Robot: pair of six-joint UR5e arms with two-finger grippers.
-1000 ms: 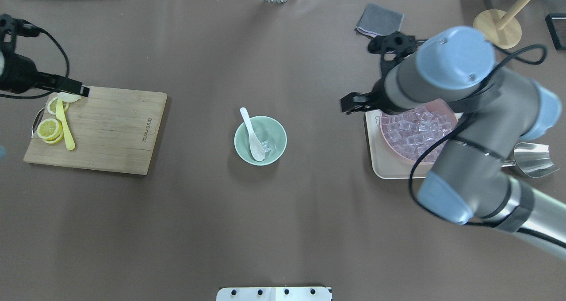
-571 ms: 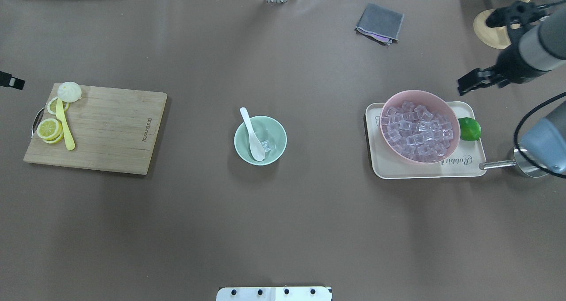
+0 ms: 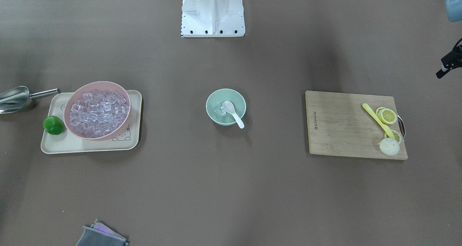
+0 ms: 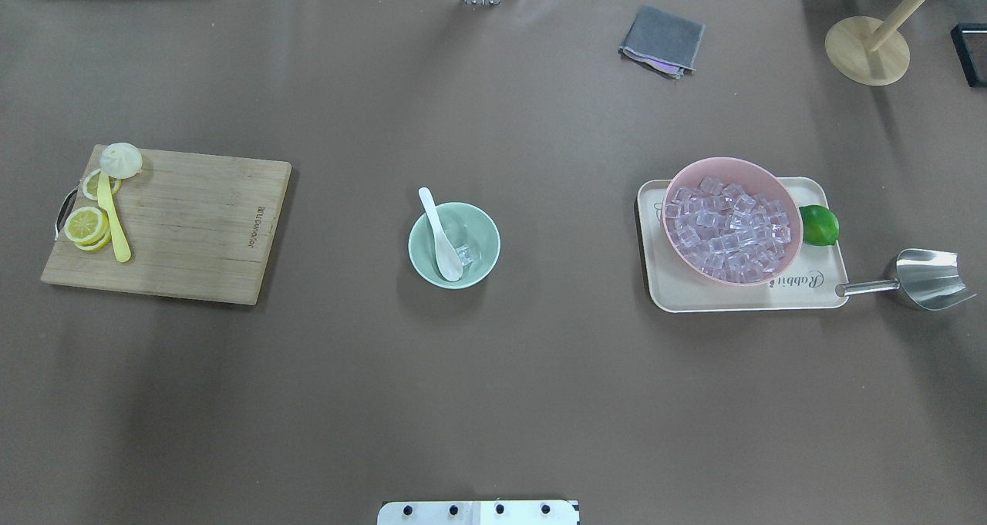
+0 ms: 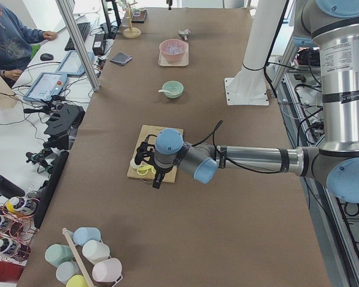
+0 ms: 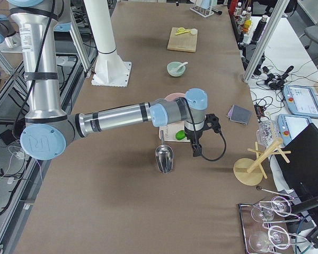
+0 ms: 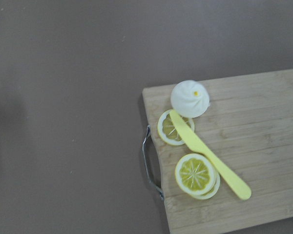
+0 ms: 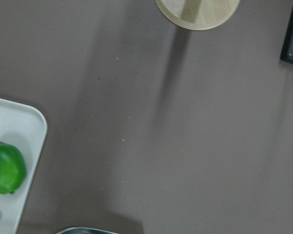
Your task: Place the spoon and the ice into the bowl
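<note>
Left claw (image 5: pixel 156 179) and right claw (image 6: pixel 194 150) hang far from the small round mint-green bowl (image 4: pixel 454 244); released or clenched, I cannot tell. White soup spoon (image 4: pixel 438 234) and, seemingly, 1 clear ice cube (image 4: pixel 465 255) rest inside: nothing left.

The overhead camera is looking forward and down across the whole table (image 4: pixel 493 402). The front one is facing back from the opposite side, and the bowl (image 4: pixel 484 228) is sitting mid-frame in both. Two side cameras are looking along the table from its ends. The left wrist camera is hovering close over the board (image 7: pixel 263 122), the right over the tray (image 8: pixel 19 122) corner.
</note>
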